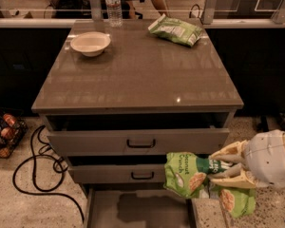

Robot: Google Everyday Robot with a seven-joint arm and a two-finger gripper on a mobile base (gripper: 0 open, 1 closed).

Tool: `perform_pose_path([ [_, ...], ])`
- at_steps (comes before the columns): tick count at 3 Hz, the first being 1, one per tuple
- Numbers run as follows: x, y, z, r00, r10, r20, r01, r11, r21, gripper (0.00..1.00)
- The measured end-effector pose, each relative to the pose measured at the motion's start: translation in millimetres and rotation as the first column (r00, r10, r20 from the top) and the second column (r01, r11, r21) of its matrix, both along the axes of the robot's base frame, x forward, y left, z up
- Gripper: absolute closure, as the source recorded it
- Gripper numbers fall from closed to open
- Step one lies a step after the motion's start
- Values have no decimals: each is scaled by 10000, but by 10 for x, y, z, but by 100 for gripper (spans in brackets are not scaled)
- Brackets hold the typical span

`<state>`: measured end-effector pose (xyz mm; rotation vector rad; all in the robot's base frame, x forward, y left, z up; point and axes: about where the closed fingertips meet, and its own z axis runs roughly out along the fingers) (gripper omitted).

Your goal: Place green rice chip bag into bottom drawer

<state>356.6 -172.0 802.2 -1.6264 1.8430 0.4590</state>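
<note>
We are clamping the glossy lime-green rice chip bag (pixel 186 174) in our cream gripper (pixel 224 167) over the open grey metal bottom drawer (pixel 137 213), at its right edge; lowering and releasing are remaining.

Your claw (pixel 213 167) clamps the green chip bag (pixel 185 174) (lower right) at the right edge of the open bottom drawer (pixel 137 212).

A glossy grey-brown counter (pixel 137 75) stood on a speckled floor (pixel 23 208), with light glinting off its top. Dark panels (pixel 14 65) flanked it under a glass partition (pixel 237 4). A black cable (pixel 14 179) looped at left. The gripper (pixel 217 167) hung low at right, clamping the chip bag (pixel 187 172).
</note>
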Motion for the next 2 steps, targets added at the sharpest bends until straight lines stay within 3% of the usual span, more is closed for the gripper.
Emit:
perform_pose_path([
  [1, -125, 201, -636, 9971, 529, -545, -526, 9986, 74, 100],
  [2, -336, 411, -1214, 9937, 631, -922, -607, 9978, 285, 100],
])
